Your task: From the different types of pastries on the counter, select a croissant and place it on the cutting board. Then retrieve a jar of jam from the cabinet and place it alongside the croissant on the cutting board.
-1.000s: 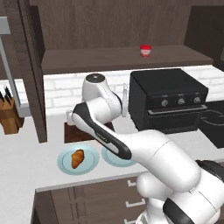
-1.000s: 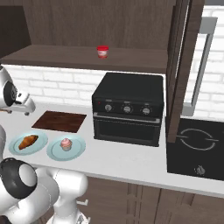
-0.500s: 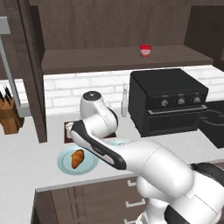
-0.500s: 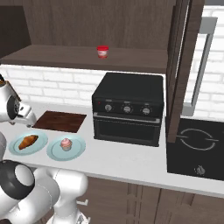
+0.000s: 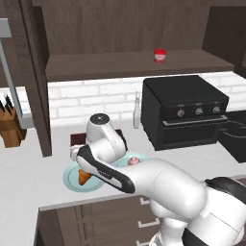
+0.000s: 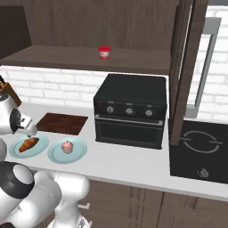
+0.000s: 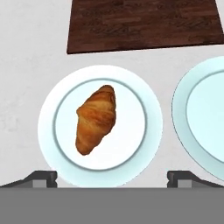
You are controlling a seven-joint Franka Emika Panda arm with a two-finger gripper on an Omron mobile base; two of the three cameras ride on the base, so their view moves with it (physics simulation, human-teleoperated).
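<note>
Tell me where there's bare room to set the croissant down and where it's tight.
The cutting board is bare across its whole top, just behind the croissant plate. Bare counter also runs in front of the black oven. It is crowded at the front left, where the croissant plate and the cupcake plate sit nearly edge to edge.

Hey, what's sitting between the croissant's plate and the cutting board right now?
Nothing. In the hand view, only a bare strip of counter separates the plate holding the croissant from the cutting board.
</note>
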